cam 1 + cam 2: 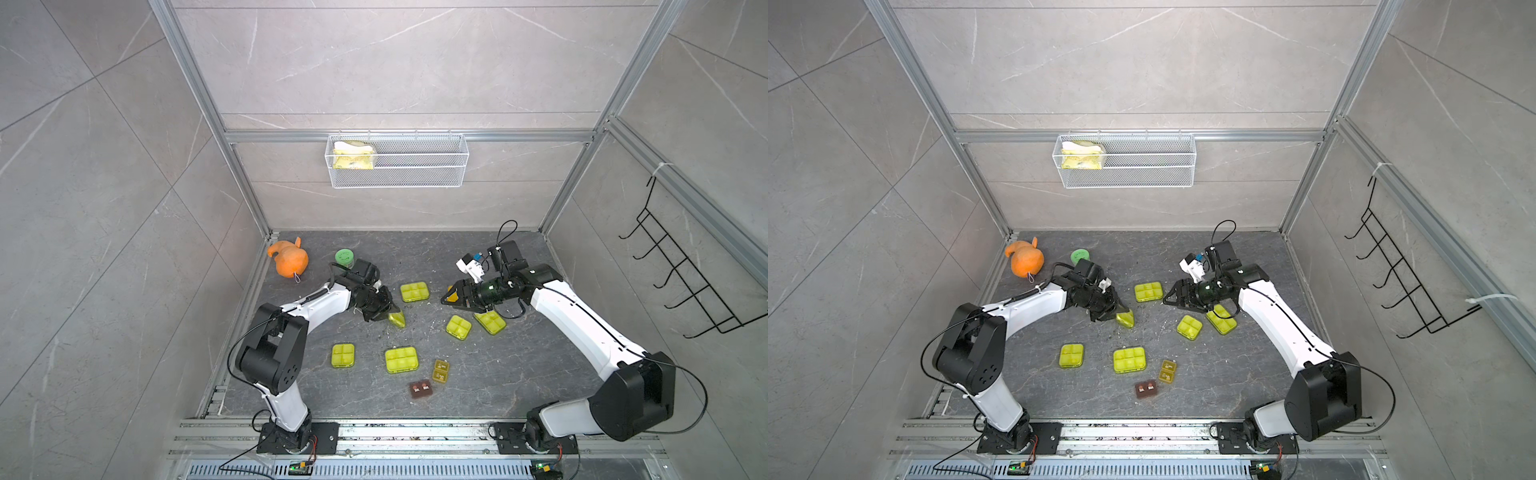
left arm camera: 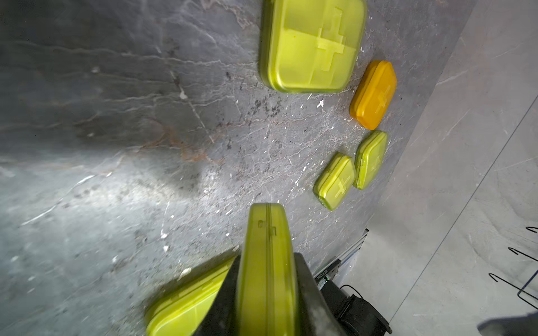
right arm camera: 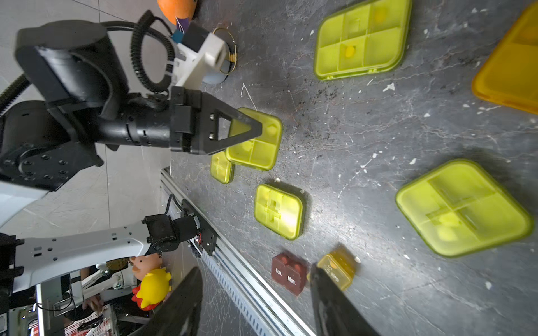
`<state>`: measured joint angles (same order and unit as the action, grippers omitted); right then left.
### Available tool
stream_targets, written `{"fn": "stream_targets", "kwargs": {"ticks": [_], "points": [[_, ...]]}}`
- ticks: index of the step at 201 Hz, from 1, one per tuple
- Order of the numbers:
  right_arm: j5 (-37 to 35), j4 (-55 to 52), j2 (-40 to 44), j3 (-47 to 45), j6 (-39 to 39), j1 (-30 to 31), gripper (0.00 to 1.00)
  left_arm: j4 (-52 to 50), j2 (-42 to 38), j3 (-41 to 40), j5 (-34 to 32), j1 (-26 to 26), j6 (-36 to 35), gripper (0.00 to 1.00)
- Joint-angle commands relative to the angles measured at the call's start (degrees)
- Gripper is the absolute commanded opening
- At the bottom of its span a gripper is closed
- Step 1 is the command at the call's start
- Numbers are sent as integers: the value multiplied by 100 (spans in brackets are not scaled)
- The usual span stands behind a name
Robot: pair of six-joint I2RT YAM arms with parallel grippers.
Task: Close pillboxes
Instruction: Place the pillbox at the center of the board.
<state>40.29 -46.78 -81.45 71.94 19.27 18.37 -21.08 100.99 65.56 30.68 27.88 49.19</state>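
Between the fingers of the left gripper, out over the middle of the table, a yellow-green pillbox is pinched on edge, not flat. The jaws are narrow and press on its two broad faces. The seam between lid and tray therefore runs straight out along the line of the fingers, and part of the box sticks out past the tips. In the left wrist view that seam looks tight along the visible edge, so I judge this lid to be shut. In both top views the free end tilts down toward the tabletop; whether its corner touches the surface cannot be told. The coming move seems to turn on that tilt. The broad faces stand nearly upright, so the wrist would need to roll and lower the box before the jaws let go, or it may topple either way. A six-compartment pillbox lies flat nearby, a little farther back. The right gripper is well apart to the robot's right, jaws wide and empty, poised over the orange pillbox, whose lid also looks closed.
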Motion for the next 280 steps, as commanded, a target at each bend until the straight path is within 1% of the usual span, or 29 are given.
{"fn": "stream_targets", "kwargs": {"ticks": [1, 33, 93, 105, 115, 124, 138, 164, 228, 280], "points": [[-149, -323, 231, -157, -230, -1, 61, 360, 286, 193, 335, 78, 32, 23], [-160, -272, 456, -242, -125, -2, 61, 387, 730, 512, 430, 177, 80, 23], [-146, -201, 578, -456, -132, -7, 62, 529, 1166, 615, 481, 226, 117, 25], [-121, -143, 578, -488, -117, -2, 62, 496, 1215, 654, 487, 226, 125, 27], [-93, -112, 545, -489, -116, -1, 62, 419, 1251, 699, 487, 221, 103, 32], [-60, -83, 490, -462, -125, 0, 62, 343, 1265, 740, 480, 225, 82, 36], [-18, -55, 399, -387, -133, -4, 62, 272, 1272, 749, 470, 222, 51, 41], [11, 39, 349, -344, -82, -2, 62, 157, 1295, 767, 459, 217, -15, 45], [40, 88, 283, -347, -46, -5, 63, 155, 1248, 789, 453, 217, -21, 48], [81, 155, 219, -285, -37, -8, 63, 87, 1049, 755, 350, 207, -11, 52]]}}
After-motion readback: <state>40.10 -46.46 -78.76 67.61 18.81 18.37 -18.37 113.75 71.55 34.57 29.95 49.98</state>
